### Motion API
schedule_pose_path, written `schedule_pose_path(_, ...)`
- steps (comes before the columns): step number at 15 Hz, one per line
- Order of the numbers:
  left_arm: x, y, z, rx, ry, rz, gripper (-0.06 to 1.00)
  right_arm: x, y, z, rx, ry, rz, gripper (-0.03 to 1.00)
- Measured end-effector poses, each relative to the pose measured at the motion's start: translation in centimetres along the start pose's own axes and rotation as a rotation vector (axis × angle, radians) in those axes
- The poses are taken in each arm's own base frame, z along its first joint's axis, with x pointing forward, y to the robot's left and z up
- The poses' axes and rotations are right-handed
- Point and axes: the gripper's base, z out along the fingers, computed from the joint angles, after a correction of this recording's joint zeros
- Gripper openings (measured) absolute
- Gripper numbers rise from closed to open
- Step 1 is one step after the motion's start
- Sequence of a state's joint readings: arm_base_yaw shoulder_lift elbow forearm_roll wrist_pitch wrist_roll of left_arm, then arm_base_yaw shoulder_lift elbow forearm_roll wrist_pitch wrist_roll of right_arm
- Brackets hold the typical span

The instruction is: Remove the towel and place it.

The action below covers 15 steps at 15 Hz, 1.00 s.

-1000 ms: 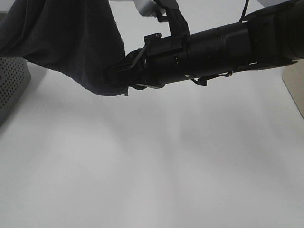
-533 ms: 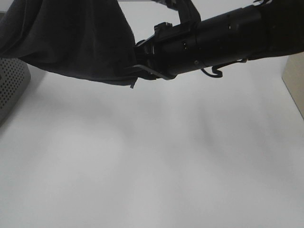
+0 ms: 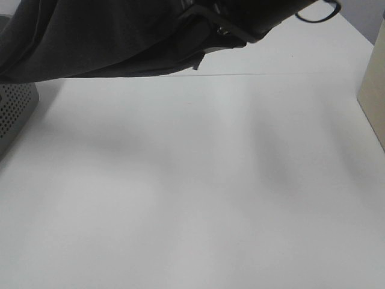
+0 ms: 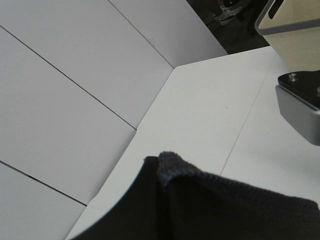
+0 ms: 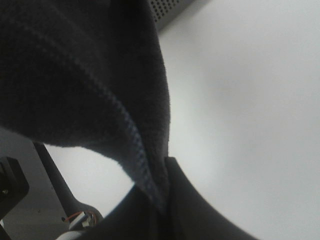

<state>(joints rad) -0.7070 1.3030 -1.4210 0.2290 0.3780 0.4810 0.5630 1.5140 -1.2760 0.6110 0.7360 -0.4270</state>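
**Operator:** Where is the cloth right now?

**Robot:** The large dark charcoal terry-cloth towel (image 3: pixel 102 36) is up in the air, strung between my two arms. From the high camera it fills the upper left. Its lower edge sags above the white tabletop (image 3: pixel 198 192) and casts a soft shadow there. One end passes over the grey perforated basket (image 3: pixel 13 111) at the left edge. I cannot tell whether it touches the basket.

**Operator:** And your jaws?

**Robot:** Both sets are clenched on the towel. My right jaws pinch a hemmed edge, and the right wrist camera shows the ribbed hem (image 5: pixel 137 150) running into the pinch. My black right arm (image 3: pixel 252 18) reaches along the top edge from the upper right, and a small corner of cloth pokes out beside it. My left jaws are outside the high view. The left wrist camera shows a folded hem (image 4: pixel 172 162) bunched right at their tip, so they are grasping the towel too.

**Operator:** Anything else nearby?

**Robot:** A pale beige box (image 3: pixel 374 90) stands at the right edge of the tabletop, well apart from the towel. The left wrist camera also catches a grey metal block with screw heads (image 4: pixel 300 110) near that box. A thin seam (image 3: pixel 240 74) runs across the tabletop.
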Motion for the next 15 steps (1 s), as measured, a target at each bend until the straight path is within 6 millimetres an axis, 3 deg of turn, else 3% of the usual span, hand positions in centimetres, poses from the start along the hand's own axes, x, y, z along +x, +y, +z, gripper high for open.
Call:
schedule_pose_path(6,-0.1,0.1,0.0,-0.005,-0.013,-0.217,0.0,-3.0,0.0,-5.8,0.284,0.112,0.024,0.01)
schedule_pose_path(8,-0.4,0.2,0.0,-0.015,-0.041,-0.247,0.0,-4.7,0.2,-8.6,0.405,0.066,-0.022,0.01)
schedule_pose_path(9,-0.8,0.4,0.0,-0.033,-0.089,-0.25,0.0,-6.1,0.1,-11.1,0.529,-0.009,-0.046,0.01)
schedule_pose_path(15,-1.9,1.1,-0.2,-0.093,-0.236,-0.247,0.0,-9.0,0.8,-16.0,0.699,-0.258,-0.109,0.01)
